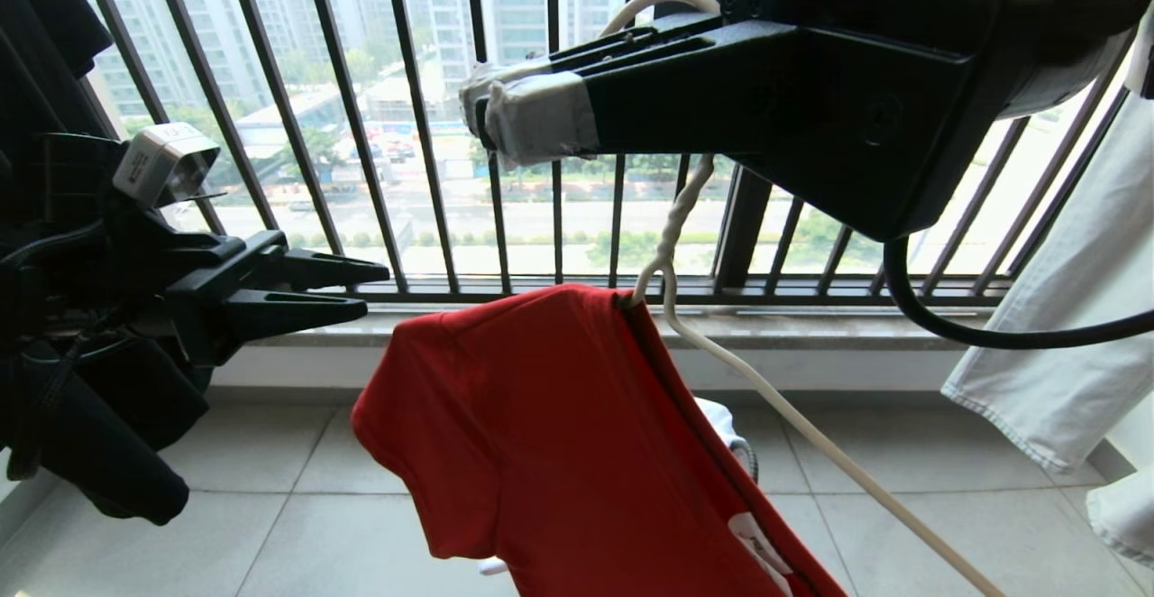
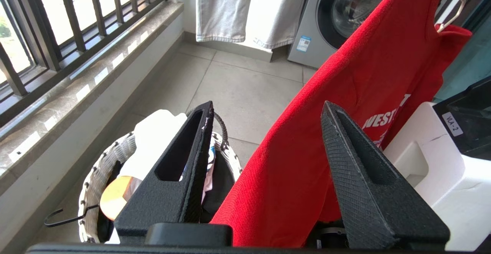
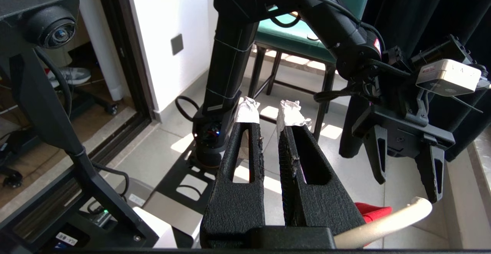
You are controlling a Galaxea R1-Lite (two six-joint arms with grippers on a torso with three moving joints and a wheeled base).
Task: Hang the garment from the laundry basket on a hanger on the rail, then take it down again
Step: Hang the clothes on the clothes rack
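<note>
The red garment (image 1: 559, 435) hangs half on the off-white hanger (image 1: 811, 435), one shoulder on it, with the other rod arm bare and slanting down. "WEST" shows on its chest (image 2: 379, 119). My right gripper (image 1: 478, 119) is high up, shut on the hanger's hook, whose rod passes by the jaw base (image 3: 387, 219). My left gripper (image 1: 377, 289) stands open to the left of the shirt, clear of the cloth; the red fabric (image 2: 345, 93) lies beyond its fingers. The laundry basket (image 2: 92, 177) sits on the floor below, holding a white garment (image 2: 157, 131). The rail is out of view.
Dark window bars (image 1: 406, 128) and a stone sill (image 1: 811, 326) run along the back. Pale trousers (image 1: 1064, 335) hang at the right, dark clothes (image 1: 90, 435) at the left. A washing machine (image 2: 345, 12) stands in the corner, and a green chair (image 3: 291, 43) behind my left arm.
</note>
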